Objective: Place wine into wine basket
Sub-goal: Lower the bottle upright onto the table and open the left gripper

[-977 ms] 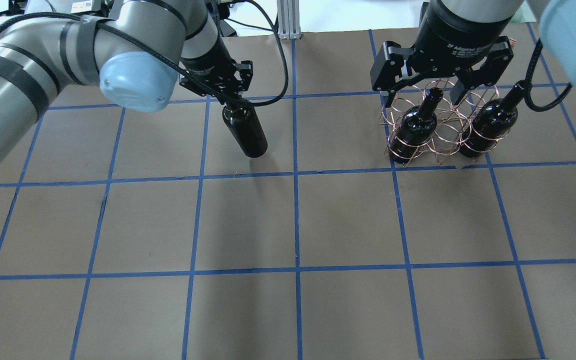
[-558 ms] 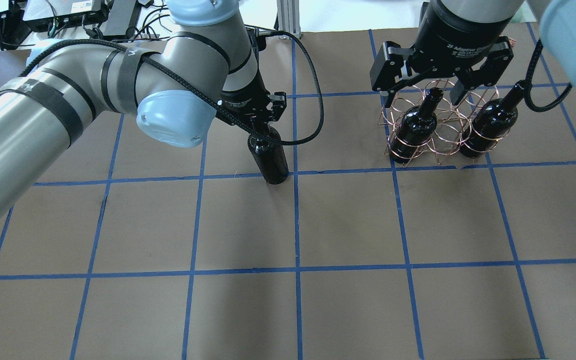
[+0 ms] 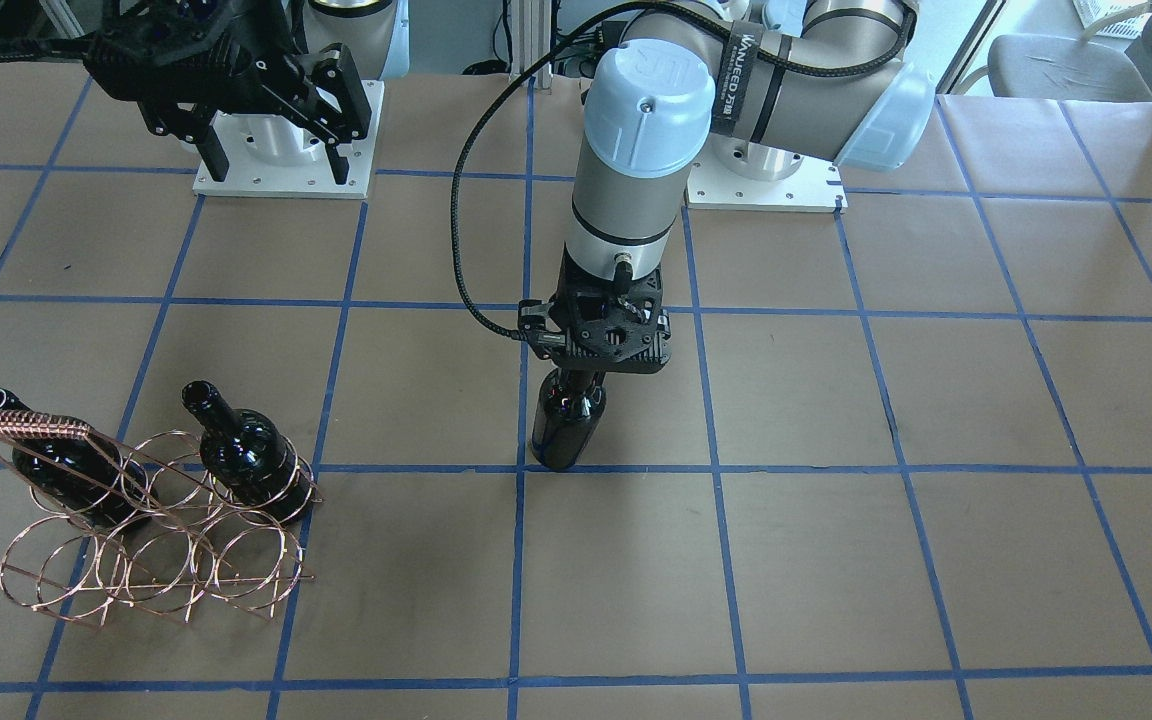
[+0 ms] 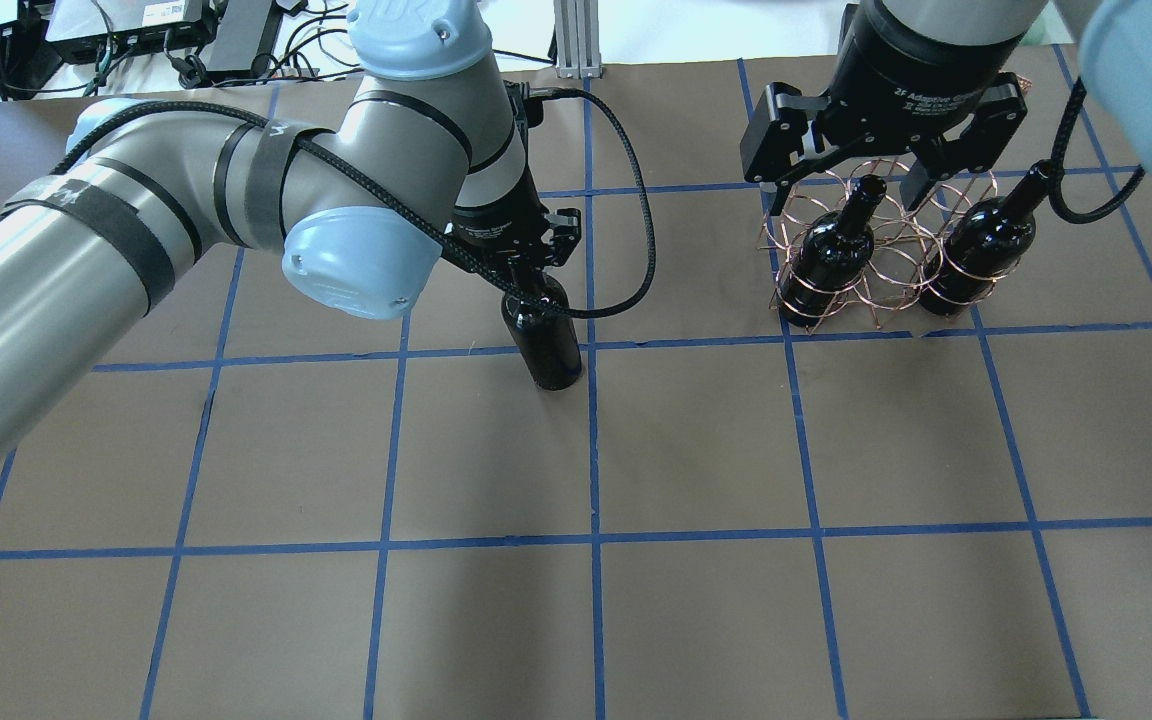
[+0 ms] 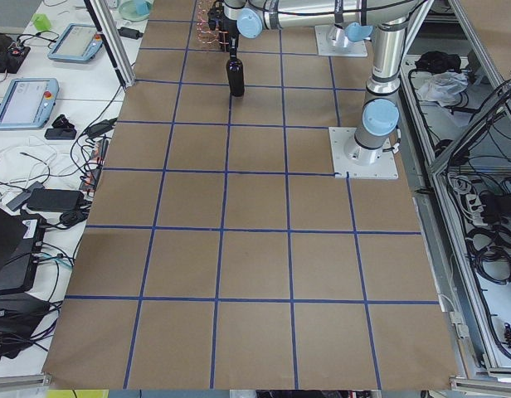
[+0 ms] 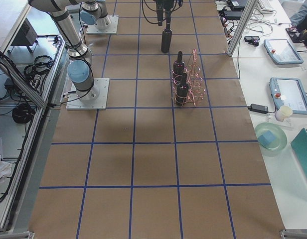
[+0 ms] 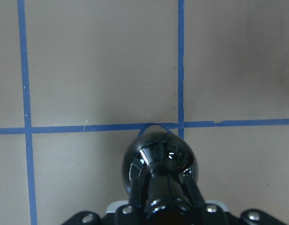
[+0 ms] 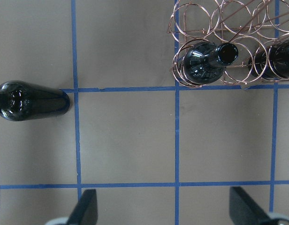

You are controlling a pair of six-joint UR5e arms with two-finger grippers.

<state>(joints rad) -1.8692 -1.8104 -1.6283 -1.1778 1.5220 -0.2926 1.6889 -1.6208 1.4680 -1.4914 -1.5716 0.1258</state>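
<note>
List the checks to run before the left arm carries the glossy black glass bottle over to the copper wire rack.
1. Grip: left gripper is shut on the neck of the glossy black glass bottle: ok.
2. Bottle stands roughly upright under the gripper: ok.
3. Bottle base lifted off the brown table: no.
4. Free slot: copper wire rack holds two other bottles at its ends, and the middle between them is unfilled: ok.
5. Way across: nothing stands on the table between bottle and rack: ok.
6. Right gripper is open and raised on the robot's side of the rack. Whether it clears the descent: cannot tell.
</note>
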